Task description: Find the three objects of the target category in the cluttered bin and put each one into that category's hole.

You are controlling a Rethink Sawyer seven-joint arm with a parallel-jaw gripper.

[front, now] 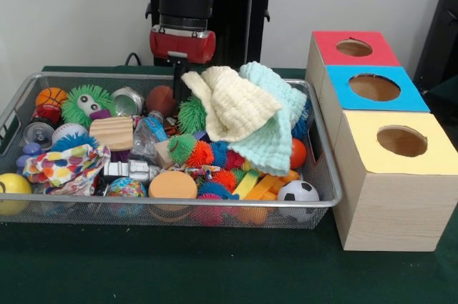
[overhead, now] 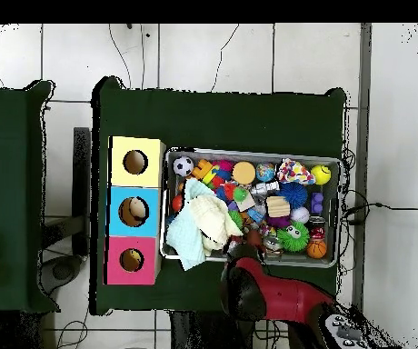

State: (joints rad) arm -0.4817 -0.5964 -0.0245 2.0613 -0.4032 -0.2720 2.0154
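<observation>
A cream cloth (front: pixel 232 104) (overhead: pixel 214 218) lies heaped on a mint-green cloth (front: pixel 275 129) (overhead: pixel 185 238) at the right of the wire bin (front: pixel 215 204), both rising above its rim. A spotted, many-coloured cloth (front: pixel 64 164) (overhead: pixel 294 171) lies at the bin's near left. My gripper (front: pixel 180 82) hangs from the red wrist at the bin's far side, right against the cream cloth's raised left corner, its tips hidden behind the toys. Beside the bin stand three wooden boxes with round holes: red (front: pixel 354 48), blue (front: pixel 374 88) and yellow (front: pixel 401 141). Something pale shows inside the blue box's hole (overhead: pixel 137 211).
The bin is packed with toys: a soccer ball (front: pixel 298 192), a yellow ball (front: pixel 13 188), a green furry toy with eyes (front: pixel 87 104), a wooden block (front: pixel 112 132), a small basketball (front: pixel 51 96), spiky balls and cans. Green cloth covers the table.
</observation>
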